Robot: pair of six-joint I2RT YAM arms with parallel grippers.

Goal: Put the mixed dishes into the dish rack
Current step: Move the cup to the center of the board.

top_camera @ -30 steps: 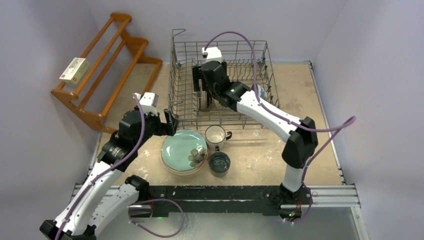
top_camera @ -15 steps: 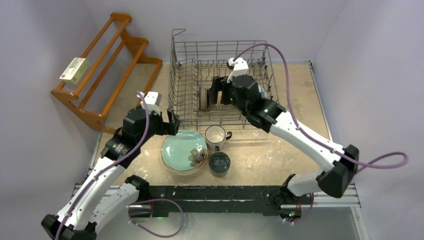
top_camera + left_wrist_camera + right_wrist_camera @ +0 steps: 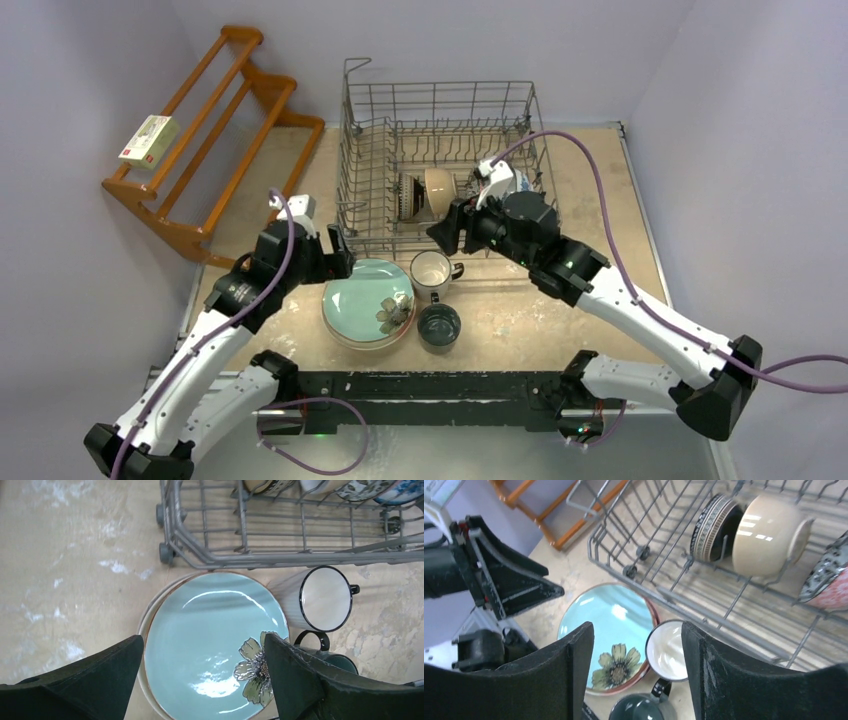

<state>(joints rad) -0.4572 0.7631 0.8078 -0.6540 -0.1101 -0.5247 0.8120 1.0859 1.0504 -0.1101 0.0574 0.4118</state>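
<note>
A mint green plate (image 3: 368, 300) with a flower lies on top of a stack of plates on the table, in front of the grey wire dish rack (image 3: 345, 150). A white mug (image 3: 431, 270) and a dark teal mug (image 3: 439, 325) stand to its right. A dark patterned bowl (image 3: 408, 195) and a beige bowl (image 3: 438, 190) stand on edge in the rack. My left gripper (image 3: 335, 250) is open and empty above the plate's left rim (image 3: 215, 640). My right gripper (image 3: 450, 232) is open and empty over the rack's front edge, above the white mug (image 3: 666, 652).
A brown wooden slatted shelf (image 3: 215, 130) leans at the back left with a small box (image 3: 149, 139) on it. A pink patterned bowl (image 3: 829, 580) sits further right in the rack. Walls close in the table at the back and on both sides.
My right gripper has drawn back out of the rack to its front edge, and the beige bowl now shows standing in the rack. My left gripper has moved slightly nearer the plate.
</note>
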